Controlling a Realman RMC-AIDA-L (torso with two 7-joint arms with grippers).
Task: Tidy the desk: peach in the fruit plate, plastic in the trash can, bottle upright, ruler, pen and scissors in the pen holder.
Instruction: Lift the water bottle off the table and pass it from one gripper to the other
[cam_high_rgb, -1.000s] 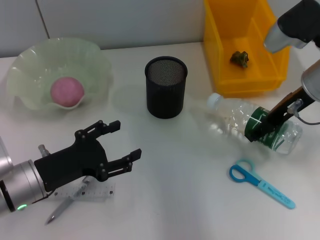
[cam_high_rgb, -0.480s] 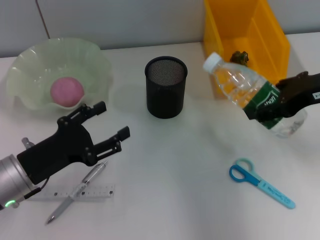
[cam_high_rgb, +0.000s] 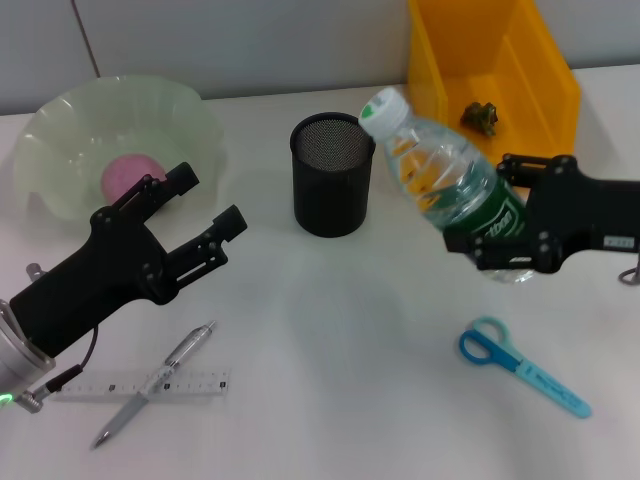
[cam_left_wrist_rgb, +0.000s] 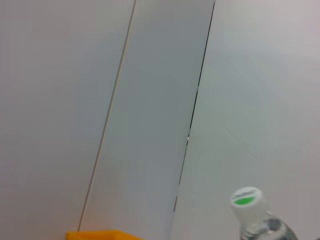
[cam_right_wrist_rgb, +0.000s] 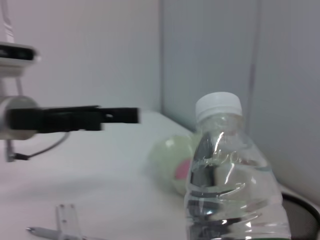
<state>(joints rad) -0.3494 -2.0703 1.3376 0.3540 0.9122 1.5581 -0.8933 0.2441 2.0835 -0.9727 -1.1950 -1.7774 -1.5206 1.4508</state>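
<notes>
Since half a second ago your right gripper has tipped the bottle further up, clamped on its green label; it's still tilted, cap toward the pen holder. Near left, pen crosses ruler. Your left gripper, fingers spread, has lifted toward the peach.

1. A white table fills the lower part of the head view; its top is smooth and matte.
2. Behind it stands a pale grey wall of flat panels.
3. Thin dark seams run between the panels.
4. The light is even and soft, and shadows on the table are faint.
</notes>
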